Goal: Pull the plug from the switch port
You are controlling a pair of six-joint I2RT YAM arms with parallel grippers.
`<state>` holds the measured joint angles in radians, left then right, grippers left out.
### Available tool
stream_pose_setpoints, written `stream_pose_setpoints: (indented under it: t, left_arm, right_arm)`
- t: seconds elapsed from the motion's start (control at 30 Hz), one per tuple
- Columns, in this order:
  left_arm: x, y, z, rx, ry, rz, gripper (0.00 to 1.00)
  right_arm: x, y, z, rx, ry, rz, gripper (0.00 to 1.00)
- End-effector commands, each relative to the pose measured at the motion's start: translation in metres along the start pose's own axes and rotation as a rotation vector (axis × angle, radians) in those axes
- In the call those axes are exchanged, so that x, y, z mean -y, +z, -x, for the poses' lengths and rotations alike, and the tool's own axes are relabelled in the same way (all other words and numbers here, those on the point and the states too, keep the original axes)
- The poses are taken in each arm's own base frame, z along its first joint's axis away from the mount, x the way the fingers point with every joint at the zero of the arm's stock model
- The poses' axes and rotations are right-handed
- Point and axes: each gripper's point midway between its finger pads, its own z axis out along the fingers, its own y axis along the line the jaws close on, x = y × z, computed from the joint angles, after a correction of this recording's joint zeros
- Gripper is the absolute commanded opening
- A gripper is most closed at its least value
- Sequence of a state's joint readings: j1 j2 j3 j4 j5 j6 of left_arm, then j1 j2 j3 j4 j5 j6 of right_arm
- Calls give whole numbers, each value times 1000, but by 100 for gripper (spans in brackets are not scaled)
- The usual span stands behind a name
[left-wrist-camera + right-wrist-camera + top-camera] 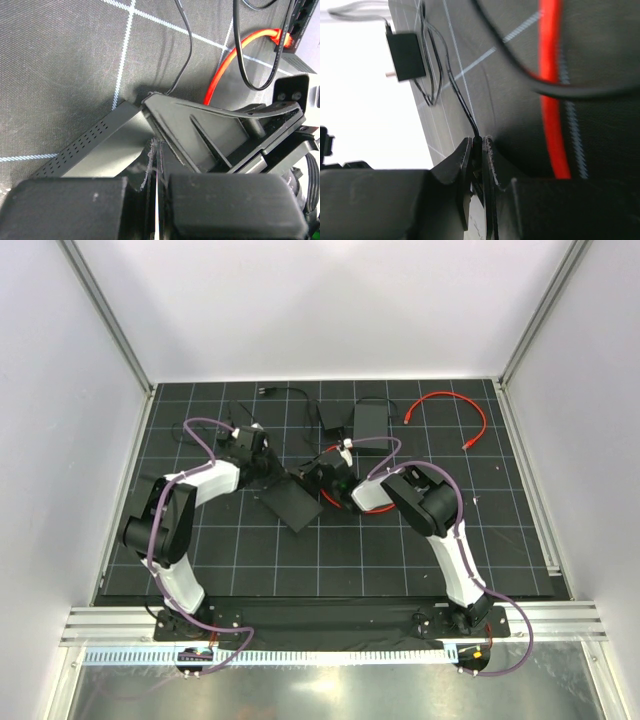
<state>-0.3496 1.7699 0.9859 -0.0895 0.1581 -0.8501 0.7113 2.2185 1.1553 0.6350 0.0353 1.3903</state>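
Note:
The black switch (292,505) lies tilted on the mat between the arms; its perforated side shows in the left wrist view (95,145). My left gripper (266,470) is shut, its fingers (210,205) pressed onto the switch's top. My right gripper (320,478) is shut on a small black plug (477,153) with a thin black cable (460,102) leading away. In the left wrist view the right gripper (200,130) has its tip at the switch's far edge. I cannot tell whether the plug still sits in the port.
A second black box (370,418) and a power adapter (330,420) lie behind the grippers, with loose black cable. One red cable (455,405) lies at the back right; another red loop (372,511) runs under the right arm (222,70).

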Motion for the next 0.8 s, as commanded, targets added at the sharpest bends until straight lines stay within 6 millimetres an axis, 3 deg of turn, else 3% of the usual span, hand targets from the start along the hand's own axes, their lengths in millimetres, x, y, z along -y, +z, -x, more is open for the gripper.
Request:
stream_pose_setpoints:
  t: [0.0, 0.1, 0.23, 0.33, 0.47, 0.6, 0.67, 0.77]
  left_arm:
    - [-120, -6, -85, -257, 9, 431, 0]
    - [-122, -5, -86, -256, 3, 436, 0]
    - [-122, -5, -87, -261, 12, 443, 0]
    - [-122, -4, -86, -266, 12, 451, 0]
    - [-121, -4, -86, -268, 19, 461, 0]
    - [-121, -3, -87, -273, 23, 463, 0]
    - [-121, -3, -87, -279, 30, 468, 0]
    - [-120, -2, -89, -288, 35, 473, 0]
  right_arm:
    - [-46, -16, 72, 298, 114, 97, 1]
    - [-36, -16, 83, 342, 96, 65, 1]
    - [-41, -4, 91, 299, 74, 90, 1]
    - [-47, 8, 75, 198, -30, 107, 1]
    - [-53, 4, 55, 166, -63, 182, 1]
    - [-62, 4, 81, 238, -84, 146, 1]
    - [-58, 4, 96, 282, -35, 117, 1]
    - [-39, 1, 94, 315, 90, 60, 1]
